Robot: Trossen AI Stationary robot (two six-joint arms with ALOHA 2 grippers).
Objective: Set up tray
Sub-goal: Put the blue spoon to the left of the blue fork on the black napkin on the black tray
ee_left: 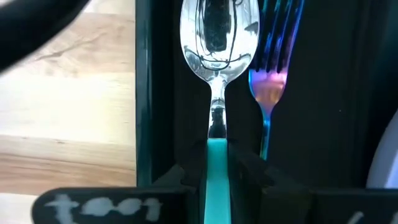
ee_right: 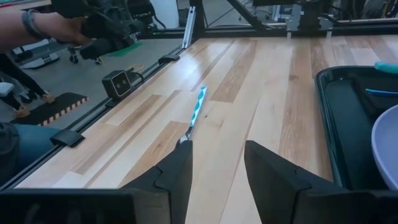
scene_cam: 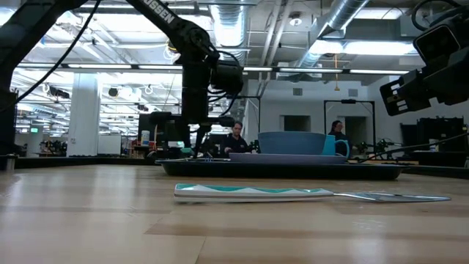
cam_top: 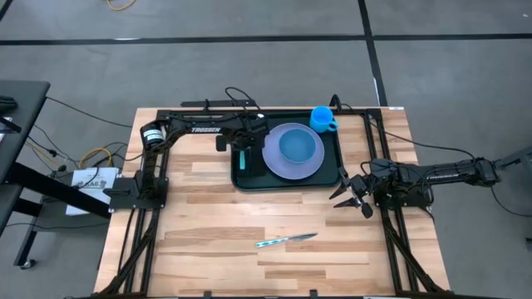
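Nearest the table's front edge lies the knife (cam_top: 285,241), teal-handled, flat on bare wood and well apart from everything else; it looks to be the one piece not yet on the tray. Farther in, at the right edge of the table, the right gripper (cam_top: 352,195) hangs just off the tray's near right corner with its jaws partly open and nothing between them; in its wrist view the knife (ee_right: 194,116) lies ahead, between its open fingers (ee_right: 178,167). Beyond that sits the tray (cam_top: 246,180), dark green, toward the back of the table, carrying a lavender plate (cam_top: 271,159) with a blue bowl (cam_top: 300,146) on it and a blue mug (cam_top: 322,119) at its far right corner. Over the tray's left strip the left gripper (cam_top: 242,154) is down low, its jaws nearly shut on the teal handle of a spoon (ee_left: 218,37), whose bowl lies on the tray floor just beside a fork (ee_left: 274,56). By my reading the step in hand is placing the spoon next to the fork; the next move calls for the left jaws to part and the arm to lift straight clear without dragging the spoon against the fork. After that, the knife likely falls to the right arm, which must reach forward and down to it.
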